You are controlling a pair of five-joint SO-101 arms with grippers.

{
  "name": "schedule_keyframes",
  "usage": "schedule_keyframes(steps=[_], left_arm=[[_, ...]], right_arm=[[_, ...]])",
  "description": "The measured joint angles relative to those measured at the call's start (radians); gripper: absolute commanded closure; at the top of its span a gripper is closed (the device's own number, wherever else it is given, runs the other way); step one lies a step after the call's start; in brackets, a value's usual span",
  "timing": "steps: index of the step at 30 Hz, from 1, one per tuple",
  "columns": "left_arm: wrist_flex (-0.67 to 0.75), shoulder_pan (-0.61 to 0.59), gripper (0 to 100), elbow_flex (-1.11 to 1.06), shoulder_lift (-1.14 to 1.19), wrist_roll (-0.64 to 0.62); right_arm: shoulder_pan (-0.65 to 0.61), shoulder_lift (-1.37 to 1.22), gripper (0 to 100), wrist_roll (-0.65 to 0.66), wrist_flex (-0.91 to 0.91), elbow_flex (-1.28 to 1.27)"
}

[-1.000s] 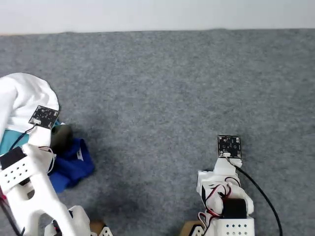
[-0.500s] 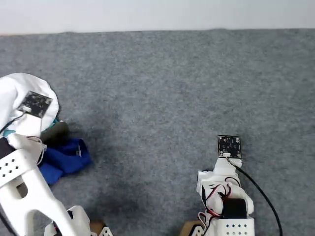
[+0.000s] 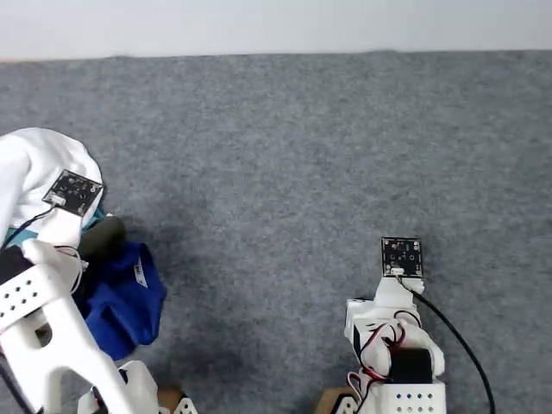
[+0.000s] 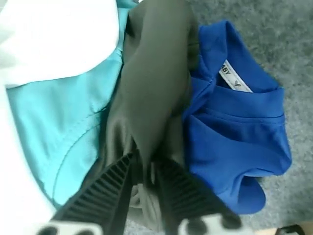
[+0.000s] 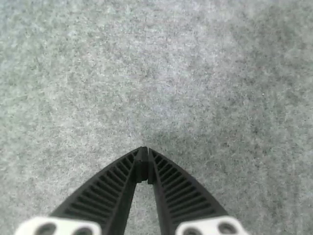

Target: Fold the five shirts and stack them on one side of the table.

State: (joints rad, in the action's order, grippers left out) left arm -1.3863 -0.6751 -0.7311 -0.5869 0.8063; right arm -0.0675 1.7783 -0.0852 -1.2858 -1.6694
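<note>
A heap of shirts lies at the table's left edge. A white shirt [image 3: 34, 164] is on top at the back, with a teal shirt [image 4: 63, 122] under it. A dark olive shirt [image 3: 105, 237] and a blue shirt [image 3: 129, 302] lie toward the front. My left gripper [image 4: 143, 169] is shut on a fold of the dark olive shirt [image 4: 156, 83], with the blue shirt [image 4: 234, 132] touching it on one side. The left arm [image 3: 43, 310] stands over the heap. My right gripper [image 5: 145, 169] is shut and holds nothing, just above bare carpet, near the right arm [image 3: 392, 345] at the front.
Grey carpet [image 3: 302, 155] covers the table, with open room from the middle to the right side. A pale wall runs along the table's far edge. The right arm's black cable [image 3: 457, 336] trails toward the front right.
The left arm lifted a little, still pinching the dark shirt. The blue shirt shifted with it and now spreads further toward the front. The right arm stayed still.
</note>
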Motion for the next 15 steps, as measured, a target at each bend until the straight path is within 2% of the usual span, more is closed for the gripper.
schedule_keyframes(steps=[9,15], left_arm=[[0.000,0.000,100,0.015,0.000,0.000],[-0.130,0.020,100,0.256,0.000,-0.094]], right_arm=[[0.000,0.000,98.9,0.000,0.000,0.000],[0.000,0.000,98.9,0.000,0.000,0.000]])
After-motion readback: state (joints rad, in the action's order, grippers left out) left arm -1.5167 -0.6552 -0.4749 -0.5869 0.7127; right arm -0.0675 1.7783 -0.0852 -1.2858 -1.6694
